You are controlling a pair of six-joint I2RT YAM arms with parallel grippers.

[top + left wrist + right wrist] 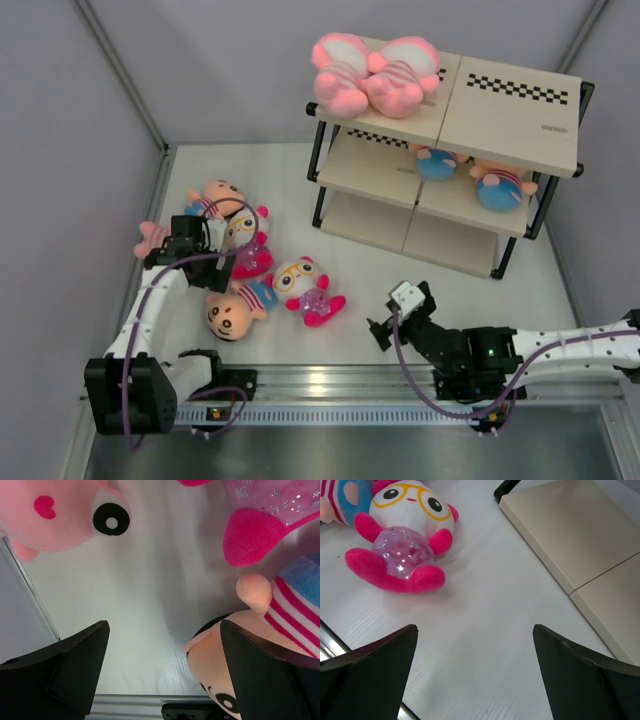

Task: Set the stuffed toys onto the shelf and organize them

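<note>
Left pincer: my left pincer (162, 630) is spread wide and empty, low over bare worktop (150, 580) inside the toy pile at the left of the overhead view.
Right pincer: my right pincer (474, 630) is also wide and empty, over bare worktop at lower centre. The glasses toy (407, 535) lies ahead at the upper left of its view.
Risk, poor bite: a tan head (215, 665) sits beside and partly behind one finger at lower right of the left wrist view. Closing here would, I judge, nip an ear or shove the head aside.
Risk, double catch: the pile is tight, so a reach could drag a neighbour along.
Risk, snag: the purple cable (243, 212) loops above the pile and could hook a toy.
Risk, knock-off: the pink pair (345, 80) overhangs the upper-left corner of the shelf (510, 120). A bump while placing could tip them off.
Pink toys: three. Two are on the top board and one is on the worktop at far left (150, 238), half hidden.
Tan-headed toys: four. Two are on the middle board (497, 188) and two on the worktop.
White-faced magenta toys: two, both on the worktop.
Shelf: one, with three tiers.
Tally: nine toys, four shelved and five left.
</note>
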